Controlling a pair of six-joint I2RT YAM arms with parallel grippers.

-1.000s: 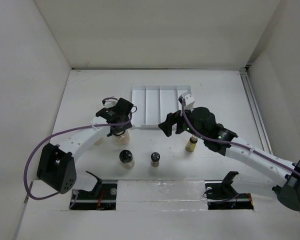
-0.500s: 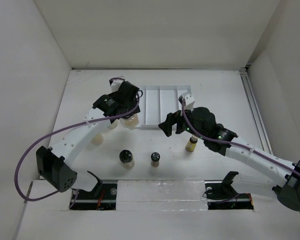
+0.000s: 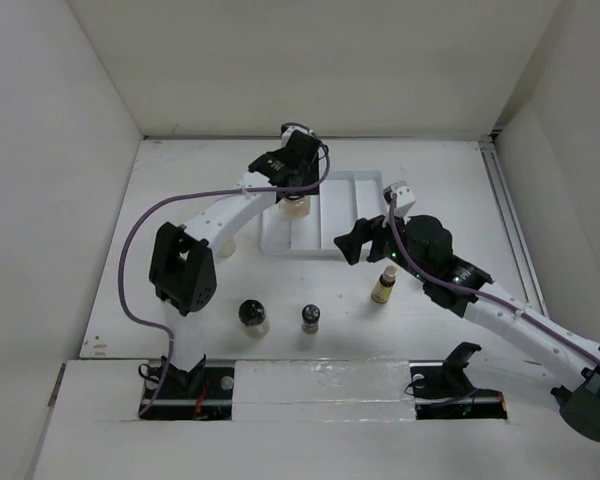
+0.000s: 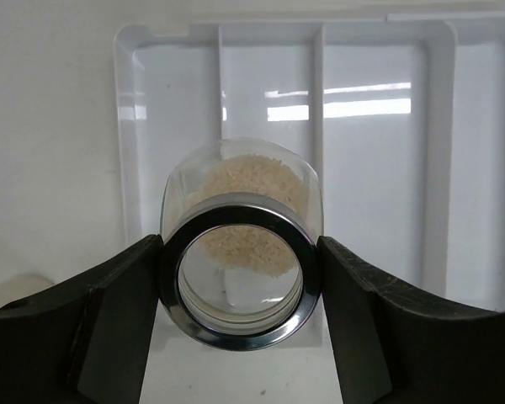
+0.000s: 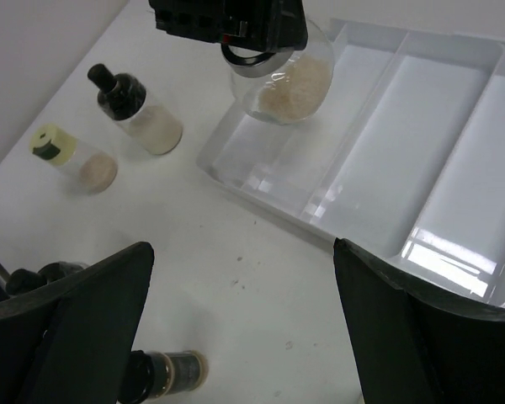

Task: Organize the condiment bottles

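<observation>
The left jaws are clamped on the metal-ringed neck of the wide glass jar (image 4: pixel 240 252), one finger on either side. The body, with its beige grains, hangs beneath the grip and the base is left free for setting down. The jar is held over the left end of the white divided tray (image 3: pixel 365 180), roughly above the leftmost compartment and its first divider. From the right wrist view it looks lifted clear of the tray floor rather than resting on it, which suggests it is being carried in for placing.

The right jaws stand wide open and hold nothing. They hover over the tabletop (image 3: pixel 450 190) just near of the tray and close to the slim yellow-amber bottle (image 3: pixel 383 287), likely the next pick, while staying out of the left arm's way.

Farther out, a black-capped round jar (image 3: pixel 252 316) and a small dark bottle (image 3: pixel 311 318) stand on the near tabletop, well apart from the tray. A black-capped bottle (image 5: pixel 135 105) and a yellow-lidded jar (image 5: pixel 71 160) sit left of the tray. No compartment shows a bottle, so the sorting seems barely begun.
</observation>
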